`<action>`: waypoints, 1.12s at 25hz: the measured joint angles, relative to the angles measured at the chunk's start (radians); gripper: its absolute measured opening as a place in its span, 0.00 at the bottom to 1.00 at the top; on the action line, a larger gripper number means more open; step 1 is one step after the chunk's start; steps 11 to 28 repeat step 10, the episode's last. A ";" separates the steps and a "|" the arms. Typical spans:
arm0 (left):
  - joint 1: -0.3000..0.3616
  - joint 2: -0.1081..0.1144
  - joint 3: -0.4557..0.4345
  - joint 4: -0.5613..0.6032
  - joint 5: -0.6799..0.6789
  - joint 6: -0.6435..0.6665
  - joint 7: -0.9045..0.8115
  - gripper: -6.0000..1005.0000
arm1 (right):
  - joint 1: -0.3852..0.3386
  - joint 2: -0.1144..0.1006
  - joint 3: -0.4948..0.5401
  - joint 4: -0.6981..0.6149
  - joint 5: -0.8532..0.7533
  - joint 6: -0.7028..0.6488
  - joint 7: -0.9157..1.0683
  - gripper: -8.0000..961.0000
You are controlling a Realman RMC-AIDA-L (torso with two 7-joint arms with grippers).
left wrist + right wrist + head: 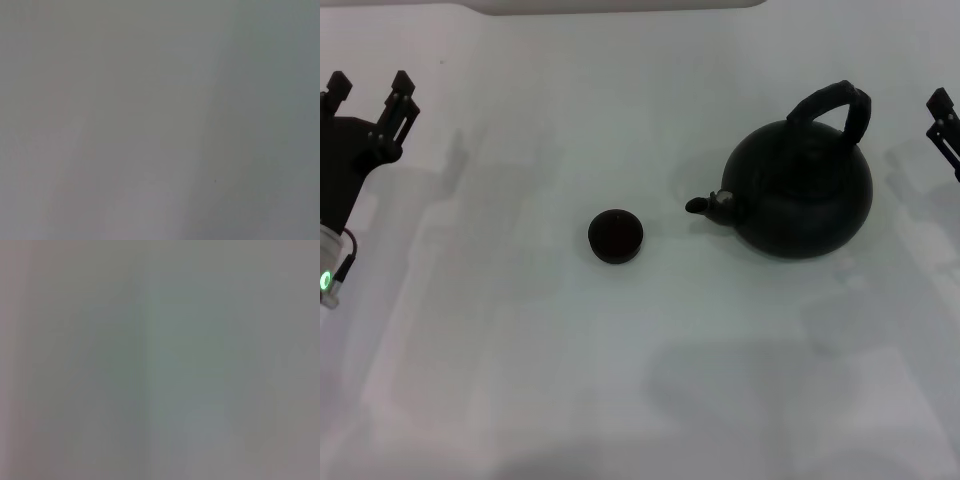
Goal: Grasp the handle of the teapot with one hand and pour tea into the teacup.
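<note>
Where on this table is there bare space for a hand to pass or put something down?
The bare stretch between the left gripper and the teacup, and all the table nearer the robot. Tightest: the gap between teacup and teapot spout, and between teapot and right gripper.

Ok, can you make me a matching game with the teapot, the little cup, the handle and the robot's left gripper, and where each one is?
Things:
1. teapot
2. teacup
3. handle
4. left gripper

Places:
A. arches over the pot's top
B. far left edge, jaws apart, holding nothing
C. middle of the table, in front of the spout
D. right side of the table, spout pointing left

Pairs: 1-D, 2-C, 3-A, 4-B
</note>
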 joint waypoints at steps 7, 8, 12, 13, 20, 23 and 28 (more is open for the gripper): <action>-0.003 0.000 0.000 0.000 0.000 0.001 0.000 0.77 | 0.000 0.000 0.001 0.000 0.002 0.008 -0.001 0.91; -0.003 0.000 0.000 0.000 0.000 0.000 0.000 0.77 | 0.000 0.000 0.001 0.000 0.002 0.008 -0.001 0.91; -0.003 0.000 0.000 0.000 0.000 0.000 -0.001 0.77 | 0.000 0.000 0.001 0.000 0.002 0.009 -0.001 0.91; -0.003 0.000 0.000 0.000 0.000 0.000 -0.001 0.77 | 0.000 0.000 0.001 0.000 0.002 0.009 -0.001 0.91; -0.003 0.000 0.000 0.000 0.000 0.000 -0.001 0.77 | 0.000 0.000 0.001 0.000 0.002 0.009 -0.001 0.91; -0.003 0.000 0.000 0.000 0.000 0.000 -0.001 0.77 | 0.000 0.000 0.001 0.000 0.002 0.009 -0.001 0.91; -0.003 0.000 0.000 0.000 0.000 0.000 -0.001 0.77 | 0.000 0.000 0.001 0.000 0.002 0.009 -0.001 0.91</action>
